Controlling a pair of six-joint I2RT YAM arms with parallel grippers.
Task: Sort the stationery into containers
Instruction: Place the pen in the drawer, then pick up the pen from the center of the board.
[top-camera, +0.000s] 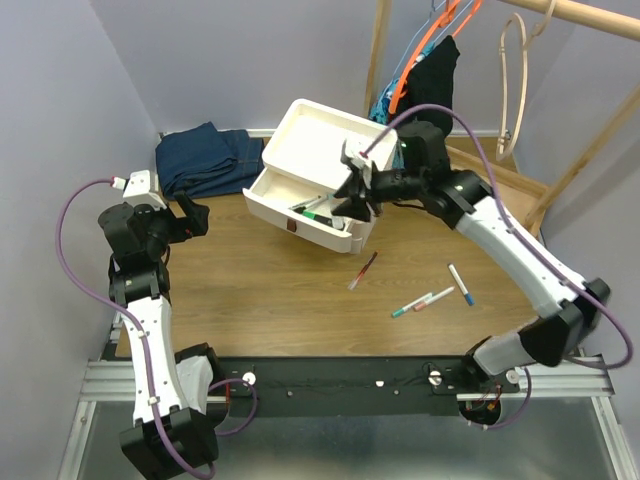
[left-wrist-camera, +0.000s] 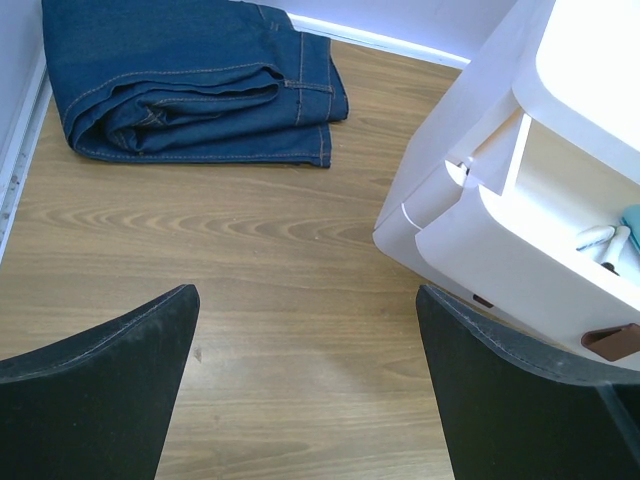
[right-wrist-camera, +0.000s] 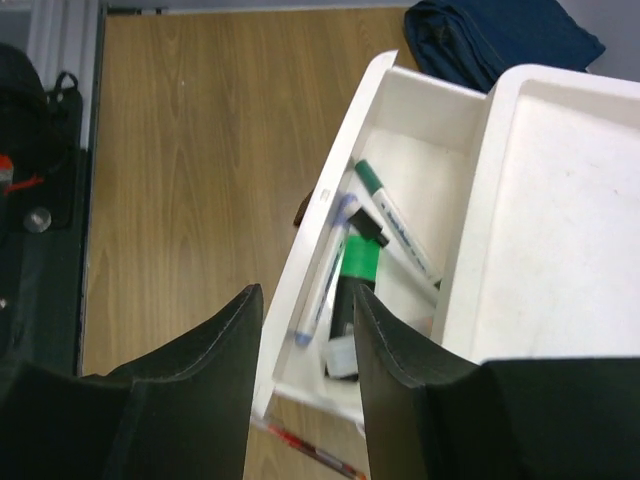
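The white drawer stack (top-camera: 300, 140) stands at the back middle of the table, with one drawer (top-camera: 300, 215) pulled out. My right gripper (top-camera: 356, 196) hovers over that drawer, open, with nothing between its fingers. In the right wrist view the gripper (right-wrist-camera: 307, 300) hangs over the drawer's front wall (right-wrist-camera: 320, 200). Below it lie a blue-capped marker (right-wrist-camera: 325, 275), a black-green marker (right-wrist-camera: 356, 270) and a green-capped marker (right-wrist-camera: 395, 228). A red pen (top-camera: 363, 270) and three slim markers (top-camera: 435, 297) lie loose on the table. My left gripper (left-wrist-camera: 305, 300) is wide open above bare wood, left of the drawer stack (left-wrist-camera: 470, 230).
Folded blue jeans (top-camera: 205, 160) lie at the back left, near the left gripper. A wooden rack with hangers (top-camera: 440, 45) stands at the back right. The red pen (right-wrist-camera: 310, 448) shows just in front of the open drawer.
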